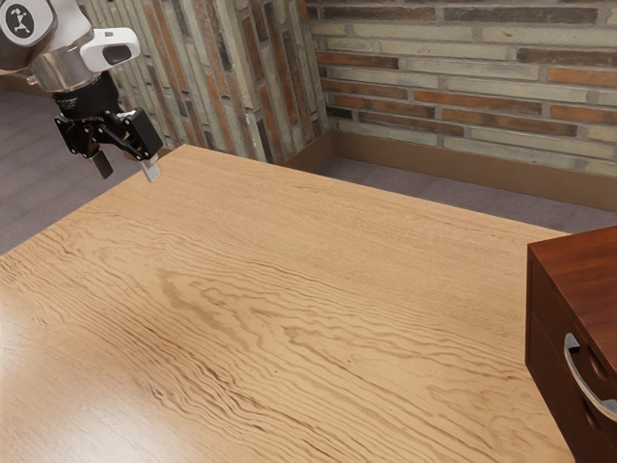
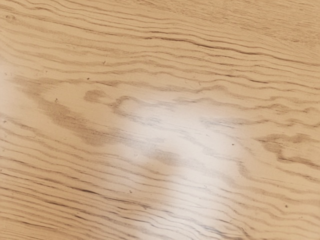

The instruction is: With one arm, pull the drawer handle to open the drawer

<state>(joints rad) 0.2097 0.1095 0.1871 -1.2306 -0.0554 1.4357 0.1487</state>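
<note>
Upper left of the exterior view: the black two-finger gripper [image 1: 126,170] hangs above the far corner of the wooden table [image 1: 289,289], fingers spread apart and pointing down, with nothing between them. The wrist view looks down on bare table [image 2: 160,120], wood grain with a pale patch of glare, so the hand is over open tabletop. Centre of the exterior view: an unbroken stretch of table, with a brick wall [image 1: 463,87] behind. Lower right of the exterior view: a dark reddish-brown cabinet [image 1: 578,265] stands on the table, cut off by the frame's edge. Its drawer [image 1: 554,333] faces toward the frame's left and carries a curved silver handle [image 1: 586,374], a bar standing proud of the front. The drawer front appears flush with the cabinet body, so it is judged closed. Assessment: no part of the task is done. The gripper is well apart from the handle, with the whole table between them. The approach, the grasp on the handle and the pull all remain.
</note>
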